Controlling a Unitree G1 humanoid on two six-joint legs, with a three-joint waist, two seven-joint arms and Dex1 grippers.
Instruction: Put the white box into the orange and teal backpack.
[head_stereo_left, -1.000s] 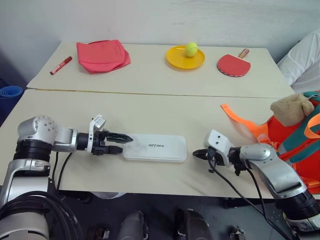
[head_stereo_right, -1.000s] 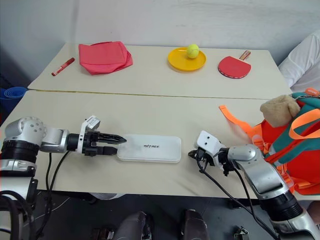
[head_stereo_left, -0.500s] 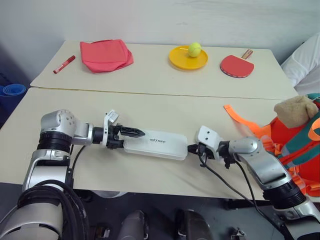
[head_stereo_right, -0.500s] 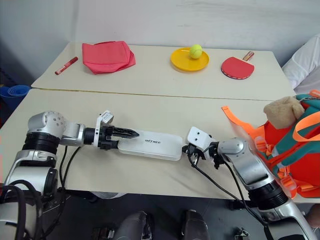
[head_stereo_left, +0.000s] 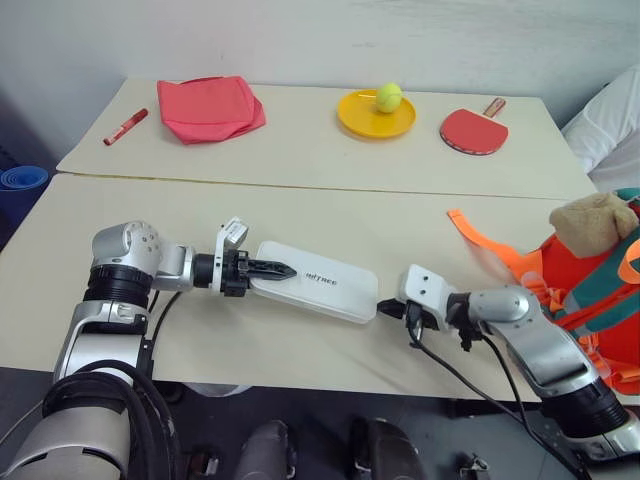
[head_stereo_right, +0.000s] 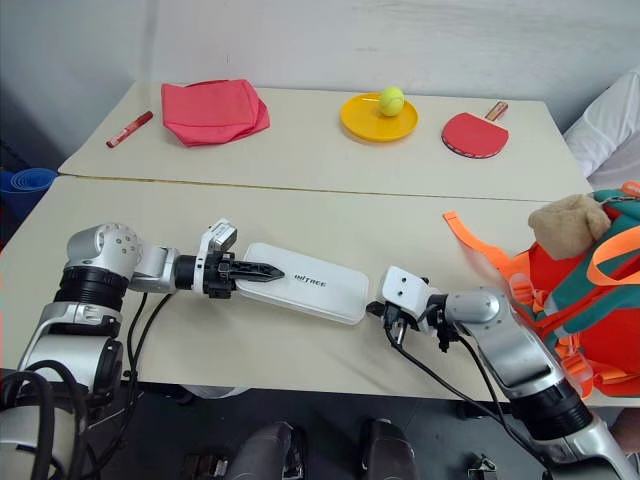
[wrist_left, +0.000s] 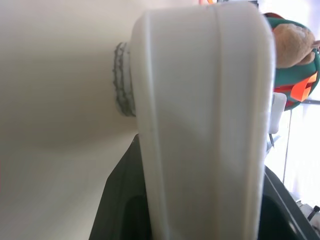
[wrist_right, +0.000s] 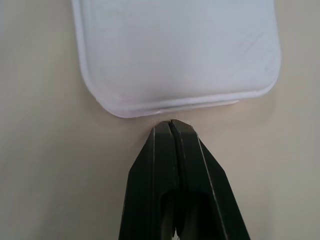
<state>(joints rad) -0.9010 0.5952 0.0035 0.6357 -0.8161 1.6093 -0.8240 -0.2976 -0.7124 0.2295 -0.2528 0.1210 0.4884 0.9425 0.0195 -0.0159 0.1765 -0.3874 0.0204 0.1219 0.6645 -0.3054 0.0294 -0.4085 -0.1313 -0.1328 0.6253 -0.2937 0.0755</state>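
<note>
The white box (head_stereo_left: 318, 286) lies slanted on the near table. My left gripper (head_stereo_left: 272, 270) is shut on its left end, one black finger lying over the top. In the left wrist view the box (wrist_left: 200, 125) stands between both dark fingers (wrist_left: 122, 200). My right gripper (head_stereo_left: 385, 309) is shut, and its tips (wrist_right: 170, 124) touch the box's right end (wrist_right: 175, 50) on the tabletop. The orange and teal backpack (head_stereo_left: 590, 290) stands at the table's right edge with a tan plush toy (head_stereo_left: 592, 218) on top. An orange strap (head_stereo_left: 480, 240) trails from it toward the box.
On the far table lie a folded pink-red cloth (head_stereo_left: 207, 107), a red marker (head_stereo_left: 123, 127), a yellow plate (head_stereo_left: 358, 120) holding a tennis ball (head_stereo_left: 388, 96), and a red paddle (head_stereo_left: 470, 130). A person's white sleeve (head_stereo_left: 610, 120) shows at the far right.
My left gripper slid right onto the box's left end and closed on it. The box turned to a slant. My right gripper came up against its right end.
</note>
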